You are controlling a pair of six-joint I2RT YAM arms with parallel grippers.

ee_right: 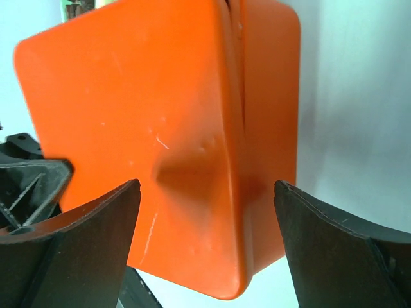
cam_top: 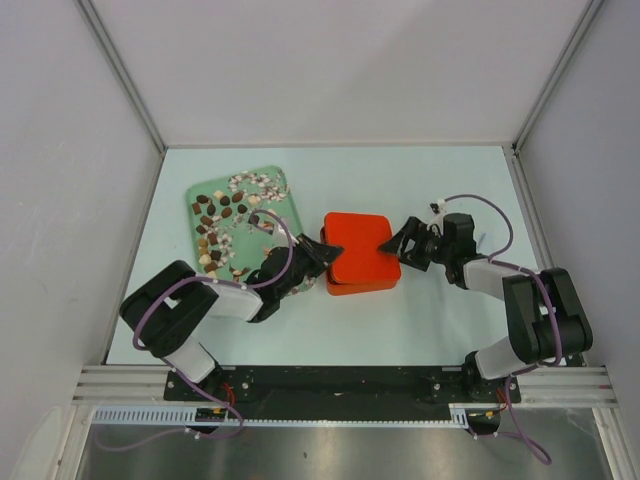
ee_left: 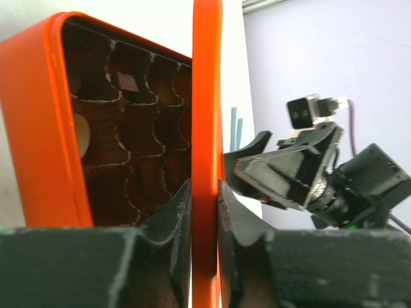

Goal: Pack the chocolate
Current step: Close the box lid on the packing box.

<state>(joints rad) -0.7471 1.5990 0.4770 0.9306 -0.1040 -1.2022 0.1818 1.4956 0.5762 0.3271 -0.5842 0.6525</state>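
Orange lid (ee_left: 207,96) is pinched edge-on by our left fingers (ee_left: 172,224), and our right fingers (ee_right: 96,237) are spread around the box (ee_right: 270,96). We should raise the lid evenly. The chocolate (cam_top: 222,212) lies on the green tray (cam_top: 194,197), upper left.

Pale table (cam_top: 420,310) bears green tray (cam_top: 215,184), orange box (cam_top: 360,255)

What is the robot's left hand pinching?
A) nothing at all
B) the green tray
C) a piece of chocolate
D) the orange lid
D: the left fingers are closed on the thin edge of the orange lid, and the box with its little cells stands open beside it.
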